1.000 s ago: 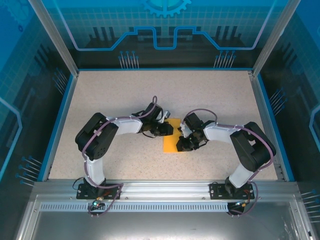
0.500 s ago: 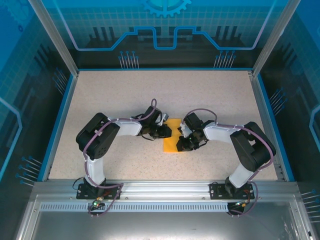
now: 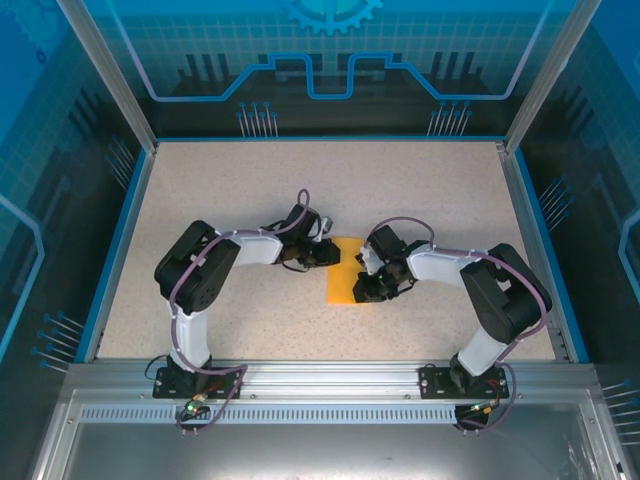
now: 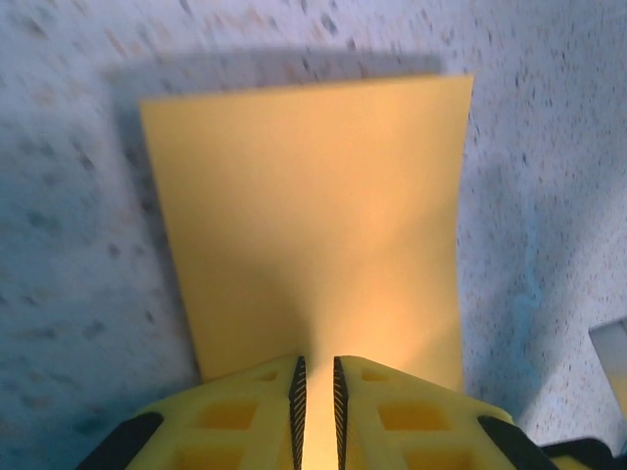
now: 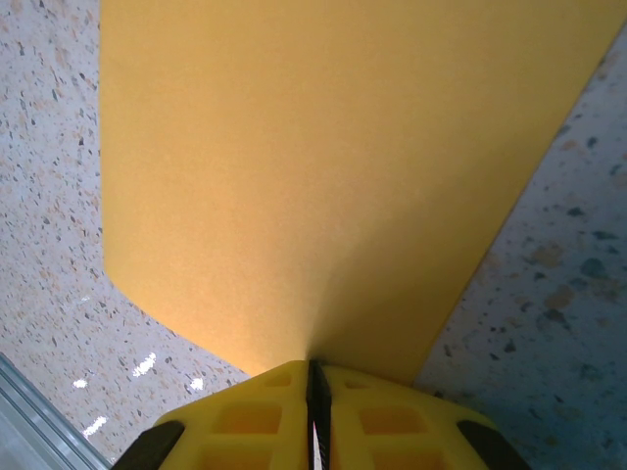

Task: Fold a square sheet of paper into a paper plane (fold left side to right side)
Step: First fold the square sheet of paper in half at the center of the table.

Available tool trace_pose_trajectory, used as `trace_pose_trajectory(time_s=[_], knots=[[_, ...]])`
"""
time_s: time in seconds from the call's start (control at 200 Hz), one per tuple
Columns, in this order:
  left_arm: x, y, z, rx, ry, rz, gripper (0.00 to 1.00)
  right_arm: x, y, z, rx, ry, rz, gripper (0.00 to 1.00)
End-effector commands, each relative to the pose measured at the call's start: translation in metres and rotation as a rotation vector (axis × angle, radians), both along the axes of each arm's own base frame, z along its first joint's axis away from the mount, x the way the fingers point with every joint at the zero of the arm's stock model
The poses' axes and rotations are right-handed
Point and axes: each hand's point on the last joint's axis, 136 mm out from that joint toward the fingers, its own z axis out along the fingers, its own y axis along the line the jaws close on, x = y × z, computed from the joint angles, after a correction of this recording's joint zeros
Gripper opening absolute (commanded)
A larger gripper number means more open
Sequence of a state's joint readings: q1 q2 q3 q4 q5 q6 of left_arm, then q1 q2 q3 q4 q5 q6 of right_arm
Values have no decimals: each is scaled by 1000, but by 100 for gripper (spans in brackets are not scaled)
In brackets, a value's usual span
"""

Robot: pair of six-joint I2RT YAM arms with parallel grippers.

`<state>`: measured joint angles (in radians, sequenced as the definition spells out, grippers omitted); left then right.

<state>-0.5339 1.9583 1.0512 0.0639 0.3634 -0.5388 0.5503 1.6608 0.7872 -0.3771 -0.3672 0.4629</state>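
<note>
Orange-yellow paper, mid-bench. The square sheet of paper [image 3: 344,280] sits between the two arms on the speckled bench [image 3: 250,190]. From above it reads as a tall, narrow rectangle.

Left claw [image 3: 334,255] is at the sheet's upper left corner. In the left wrist view, the left claw [image 4: 315,392] has its jaws drawn to a thin slit, over the near edge of the sheet [image 4: 313,225]. The paper's far edge lifts off the bench.

Right claw [image 3: 368,291] is at the sheet's right edge, lower down. In the right wrist view, the right claw [image 5: 315,397] has its jaws pressed together on the sheet's [image 5: 323,176] near edge. The paper fans away over the bench.
</note>
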Motion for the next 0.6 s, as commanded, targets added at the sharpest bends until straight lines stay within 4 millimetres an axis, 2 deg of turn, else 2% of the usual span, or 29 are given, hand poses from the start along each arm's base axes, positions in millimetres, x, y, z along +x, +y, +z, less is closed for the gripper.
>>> trace_pose_trajectory(time_s=[0.0, 0.195, 0.27, 0.365, 0.43, 0.5, 0.595], knots=[[37, 31, -14, 100, -60, 88, 19, -35, -51, -35, -257, 104, -2, 12], [58, 33, -5, 80, -71, 107, 20, -33, -44, -32, -220, 92, 1, 12], [59, 32, 5, 68, -84, 100, 21, -29, -32, -27, -147, 72, 6, 13], [56, 32, 26, 47, -118, 96, 26, -18, -13, -9, -35, 19, 13, 16], [48, 35, 43, 30, -139, 98, 28, -9, -4, 8, 31, -32, 16, 21], [35, 39, 57, 7, -152, 101, 31, 4, 1, 29, 95, -104, 2, 32], [12, 45, 74, -19, -163, 99, 35, 23, -4, 56, 147, -205, -37, 48]])
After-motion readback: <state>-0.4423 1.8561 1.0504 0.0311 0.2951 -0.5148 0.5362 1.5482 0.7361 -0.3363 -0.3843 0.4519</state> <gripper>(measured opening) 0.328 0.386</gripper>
